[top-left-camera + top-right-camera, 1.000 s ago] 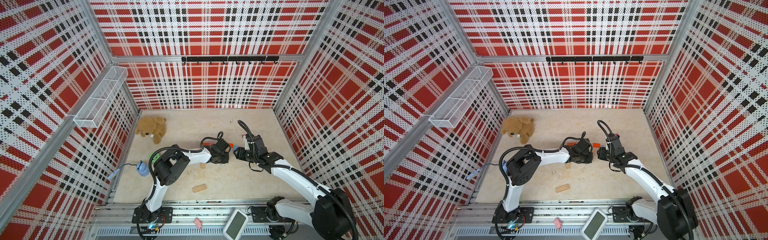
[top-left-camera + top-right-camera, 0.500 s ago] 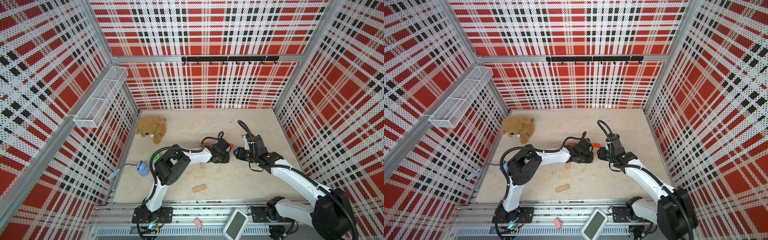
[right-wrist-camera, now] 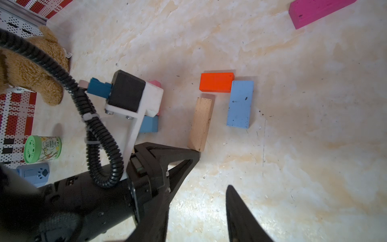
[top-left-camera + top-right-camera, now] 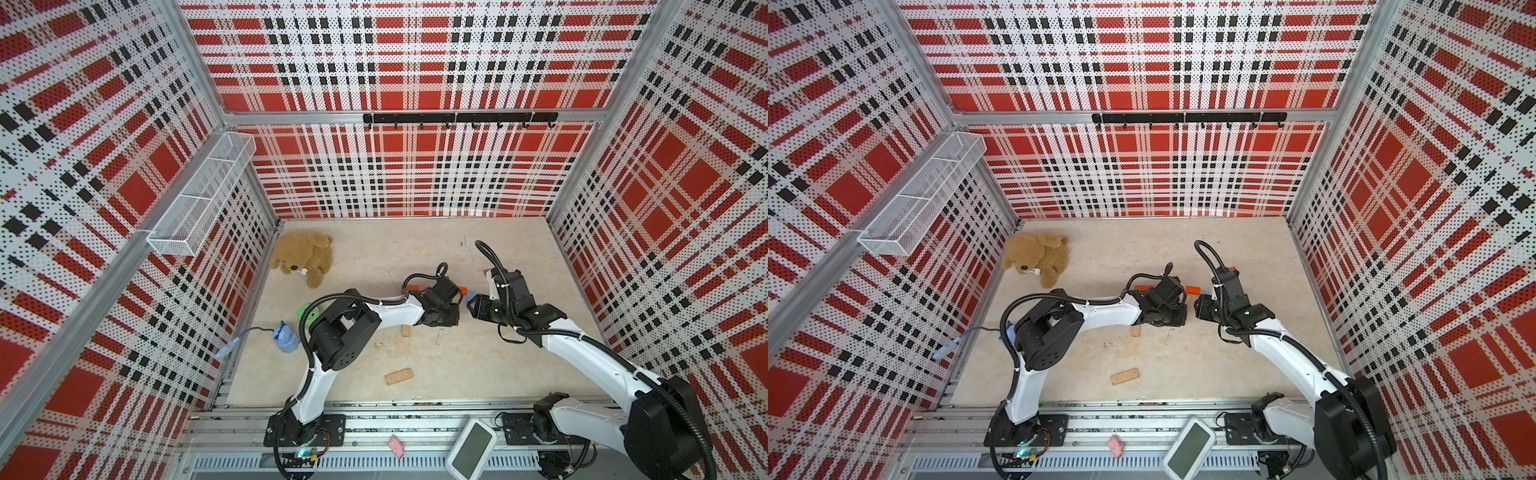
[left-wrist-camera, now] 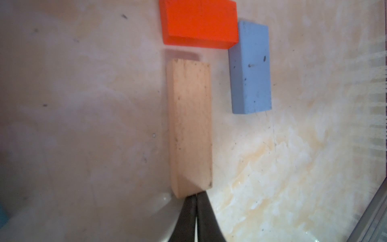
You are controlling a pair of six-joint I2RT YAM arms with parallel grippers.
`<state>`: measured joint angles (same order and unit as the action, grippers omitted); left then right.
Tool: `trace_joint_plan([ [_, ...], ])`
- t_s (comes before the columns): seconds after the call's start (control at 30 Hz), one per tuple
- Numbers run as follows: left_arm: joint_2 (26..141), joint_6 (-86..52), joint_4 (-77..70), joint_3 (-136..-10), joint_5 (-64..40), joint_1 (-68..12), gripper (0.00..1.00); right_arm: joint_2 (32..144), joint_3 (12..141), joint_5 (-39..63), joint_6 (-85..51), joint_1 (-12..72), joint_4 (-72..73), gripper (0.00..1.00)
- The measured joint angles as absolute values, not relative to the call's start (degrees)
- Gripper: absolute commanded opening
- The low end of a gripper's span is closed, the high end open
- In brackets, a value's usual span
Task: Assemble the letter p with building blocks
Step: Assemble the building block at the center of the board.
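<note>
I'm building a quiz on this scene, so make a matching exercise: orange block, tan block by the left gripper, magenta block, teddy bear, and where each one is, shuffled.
1. orange block
2. tan block
3. magenta block
4. teddy bear

A. at the tips of the shut left gripper
B. in a back corner of the table
C. touching a corner of the light blue block
D. lying alone, off to one side

Pairs: 1-C, 2-A, 3-D, 4-B

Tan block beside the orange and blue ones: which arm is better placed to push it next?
Left. The left tool, shut, sits right at the end of the tan block, lined up to push it toward the orange block. The right tool hangs open and empty, off to the side.
</note>
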<state>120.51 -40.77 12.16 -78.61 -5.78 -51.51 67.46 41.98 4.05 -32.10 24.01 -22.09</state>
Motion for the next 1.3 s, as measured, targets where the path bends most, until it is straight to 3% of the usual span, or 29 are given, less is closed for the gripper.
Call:
trace_joint_plan([
  [0.63, 120.5, -40.5, 12.1, -78.6, -5.7, -52.7, 0.10, 67.4, 42.0, 4.2, -32.1, 24.0, -22.1, 0.47],
  [0.83, 110.9, -41.1, 11.2, -69.3, -5.5, -57.3, 0.13, 67.2, 42.0, 3.2, -32.0, 23.9, -22.6, 0.52],
  [0.97, 98.2, -42.0, 10.4, -60.8, -4.7, -59.5, 0.26, 66.6, 42.0, 2.3, -31.3, 22.5, -23.5, 0.63],
  [1.2, 74.4, -40.7, 10.1, -48.3, -2.5, -57.0, 0.75, 69.6, 47.8, -4.3, -29.4, 19.7, -27.7, 0.94],
  [1.3, 67.7, -38.9, 12.2, -46.5, -1.6, -55.2, 0.93, 74.9, 53.3, -7.1, -28.1, 18.9, -28.1, 1.00],
])
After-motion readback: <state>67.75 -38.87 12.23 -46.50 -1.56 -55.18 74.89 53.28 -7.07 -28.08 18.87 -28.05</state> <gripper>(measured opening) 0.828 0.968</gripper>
